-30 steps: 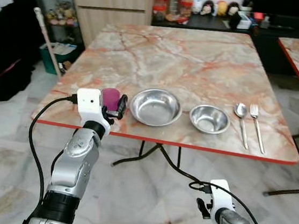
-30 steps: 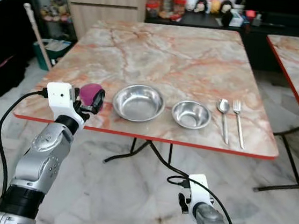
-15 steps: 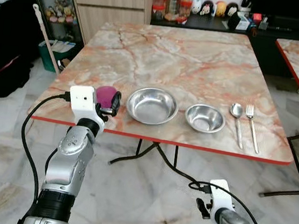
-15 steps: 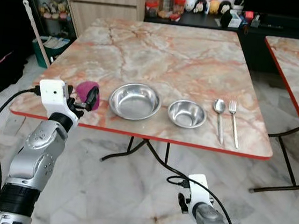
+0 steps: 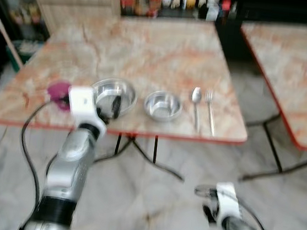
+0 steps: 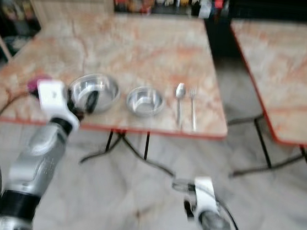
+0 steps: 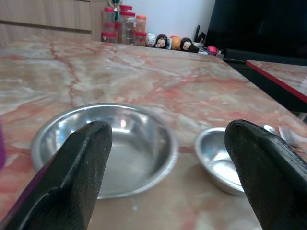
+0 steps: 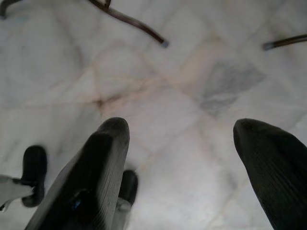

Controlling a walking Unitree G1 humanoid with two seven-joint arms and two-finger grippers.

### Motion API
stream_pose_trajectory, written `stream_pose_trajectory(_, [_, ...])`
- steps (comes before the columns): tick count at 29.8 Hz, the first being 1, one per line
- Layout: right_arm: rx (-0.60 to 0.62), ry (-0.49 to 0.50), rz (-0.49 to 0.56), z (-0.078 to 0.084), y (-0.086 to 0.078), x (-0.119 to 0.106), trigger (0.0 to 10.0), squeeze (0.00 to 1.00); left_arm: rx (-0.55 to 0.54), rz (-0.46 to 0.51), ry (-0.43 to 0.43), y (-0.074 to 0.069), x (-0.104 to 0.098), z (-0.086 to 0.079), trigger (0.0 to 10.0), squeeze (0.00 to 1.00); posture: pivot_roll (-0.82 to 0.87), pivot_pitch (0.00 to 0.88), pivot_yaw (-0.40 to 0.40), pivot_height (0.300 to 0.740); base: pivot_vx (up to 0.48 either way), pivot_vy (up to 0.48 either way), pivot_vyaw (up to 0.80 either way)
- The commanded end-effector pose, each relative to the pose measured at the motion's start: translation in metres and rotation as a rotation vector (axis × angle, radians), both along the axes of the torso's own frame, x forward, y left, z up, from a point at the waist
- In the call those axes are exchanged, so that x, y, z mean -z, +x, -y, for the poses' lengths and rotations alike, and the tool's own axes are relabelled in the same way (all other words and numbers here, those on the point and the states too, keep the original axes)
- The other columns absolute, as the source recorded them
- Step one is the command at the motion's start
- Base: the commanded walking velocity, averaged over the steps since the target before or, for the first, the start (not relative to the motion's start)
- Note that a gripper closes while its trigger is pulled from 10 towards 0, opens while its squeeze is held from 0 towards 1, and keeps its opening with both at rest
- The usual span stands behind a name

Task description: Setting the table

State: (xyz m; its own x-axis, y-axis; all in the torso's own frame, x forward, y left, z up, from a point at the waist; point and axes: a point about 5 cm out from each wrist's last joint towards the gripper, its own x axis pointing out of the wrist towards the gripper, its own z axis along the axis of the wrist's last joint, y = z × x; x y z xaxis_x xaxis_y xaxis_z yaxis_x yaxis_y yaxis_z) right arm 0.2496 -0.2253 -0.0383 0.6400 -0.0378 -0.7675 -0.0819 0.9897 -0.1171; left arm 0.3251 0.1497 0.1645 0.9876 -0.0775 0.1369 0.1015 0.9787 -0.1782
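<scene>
Marble-patterned, red-edged table (image 5: 150, 42) carries your setting along its near edge, presumably so a seated diner can reach it: large steel bowl (image 5: 113, 94), small steel bowl (image 5: 163, 105) just beside it, then spoon (image 5: 195, 106) and fork (image 5: 210, 109) laid parallel. Your left gripper (image 7: 163, 167) hovers at that edge with fingers spread, holding nothing. The purple cup (image 5: 60, 90) stands on the table beside the large bowl. Your right gripper (image 8: 192, 163) hangs idle over the floor, fingers apart and empty.
</scene>
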Motion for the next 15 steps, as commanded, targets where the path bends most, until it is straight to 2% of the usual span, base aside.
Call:
stream_pose_trajectory(1, [-0.015, 0.012, 0.003, -0.006, 0.002, 0.000, 10.0, 0.00, -0.065, -0.008, -0.003, 0.000, 0.000, -0.017, 10.0, 0.00, -0.03, 0.048, 0.042, 0.740, 0.000, 0.000, 0.00])
stream_pose_trajectory(5, [-0.015, 0.012, 0.004, -0.006, 0.002, 0.000, 10.0, 0.00, -0.084, -0.007, 0.000, 0.001, 0.000, -0.022, 10.0, 0.00, -0.03, 0.047, 0.041, 0.740, 0.000, 0.000, 0.00])
stream_pose_trajectory(8, [-0.062, -0.003, 0.010, -0.006, 0.003, -0.001, 10.0, 0.00, -0.120, -0.010, 0.012, 0.003, -0.002, -0.029, 10.0, 0.00, -0.03, 0.045, 0.041, 0.740, 0.256, 0.000, 0.00])
stream_pose_trajectory(10, [-0.079, -0.012, 0.007, -0.006, 0.003, -0.002, 10.0, 0.00, -0.121, -0.006, 0.011, 0.003, -0.003, -0.030, 10.0, 0.00, -0.03, 0.045, 0.041, 0.740, 0.276, 0.000, 0.51])
stream_pose_trajectory(12, [-0.077, -0.011, 0.006, -0.006, 0.003, -0.001, 10.0, 0.00, -0.126, -0.006, 0.010, 0.004, -0.003, -0.030, 10.0, 0.00, -0.03, 0.045, 0.041, 0.740, 0.274, 0.000, 0.64])
stream_pose_trajectory(15, [-0.027, 0.019, 0.012, -0.007, 0.002, 0.000, 10.0, 0.00, -0.127, -0.006, 0.011, 0.004, -0.003, -0.031, 10.0, 0.00, -0.03, 0.040, 0.041, 0.740, 0.277, 0.000, 0.00])
